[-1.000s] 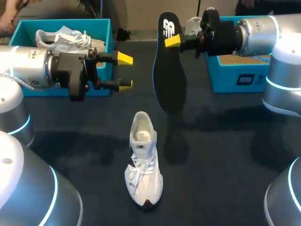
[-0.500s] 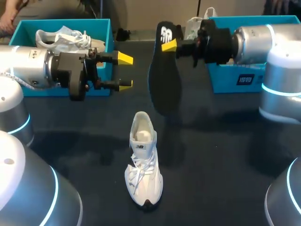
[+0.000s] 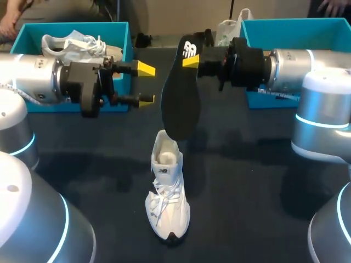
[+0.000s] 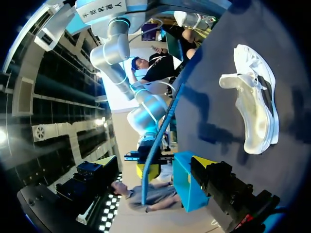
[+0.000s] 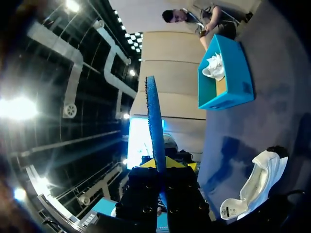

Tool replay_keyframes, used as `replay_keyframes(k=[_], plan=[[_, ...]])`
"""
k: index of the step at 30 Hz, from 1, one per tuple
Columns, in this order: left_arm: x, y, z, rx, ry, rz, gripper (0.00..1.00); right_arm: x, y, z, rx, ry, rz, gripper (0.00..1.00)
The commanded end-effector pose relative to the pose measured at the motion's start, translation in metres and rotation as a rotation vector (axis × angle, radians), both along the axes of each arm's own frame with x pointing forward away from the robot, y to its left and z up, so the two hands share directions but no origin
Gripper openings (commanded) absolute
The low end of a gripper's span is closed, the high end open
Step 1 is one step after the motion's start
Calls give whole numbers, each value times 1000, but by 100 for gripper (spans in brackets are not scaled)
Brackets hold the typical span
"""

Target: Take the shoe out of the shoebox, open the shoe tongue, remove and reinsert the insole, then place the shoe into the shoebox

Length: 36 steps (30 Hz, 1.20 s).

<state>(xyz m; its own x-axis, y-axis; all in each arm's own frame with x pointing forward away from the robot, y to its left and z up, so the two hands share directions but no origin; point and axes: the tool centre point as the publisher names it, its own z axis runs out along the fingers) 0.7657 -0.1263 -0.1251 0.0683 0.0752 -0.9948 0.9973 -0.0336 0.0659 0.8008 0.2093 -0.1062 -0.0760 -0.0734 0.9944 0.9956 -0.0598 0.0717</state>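
Shoe [image 3: 167,197] closest to you: it stands white on the dark table [image 3: 247,208], toe toward you and heel away. Just past it, your right gripper [image 3: 190,59] pinches the top of the black insole [image 3: 178,98], which hangs nearly upright with its lower end over the shoe's heel opening, while your left gripper [image 3: 145,83] is spread wide and holds nothing. Farthest back sit the left blue box [image 3: 126,41], with a second white shoe [image 3: 77,45] inside, and the right blue box [image 3: 285,27].
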Motion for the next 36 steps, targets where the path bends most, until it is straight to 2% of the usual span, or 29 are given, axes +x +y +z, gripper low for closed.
replay_keyframes(k=[1, 9, 19, 20, 29, 36], plan=[[13, 1, -11, -11, 14, -23, 100, 15, 12, 0, -31, 24, 92, 0], [15, 4, -14, -34, 3, -18, 100, 31, 20, -2, -73, 94, 189, 0], [16, 4, -18, -48, 14, -6, 100, 36, 22, -10, -88, 181, 249, 0], [17, 3, -17, -50, 13, -7, 100, 35, 23, -14, -102, 213, 260, 0], [25, -20, -15, -40, 27, 59, 100, 35, 23, -14, -102, 213, 260, 0], [19, -30, -8, 16, 42, 80, 100, 35, 23, -14, -102, 213, 260, 0]])
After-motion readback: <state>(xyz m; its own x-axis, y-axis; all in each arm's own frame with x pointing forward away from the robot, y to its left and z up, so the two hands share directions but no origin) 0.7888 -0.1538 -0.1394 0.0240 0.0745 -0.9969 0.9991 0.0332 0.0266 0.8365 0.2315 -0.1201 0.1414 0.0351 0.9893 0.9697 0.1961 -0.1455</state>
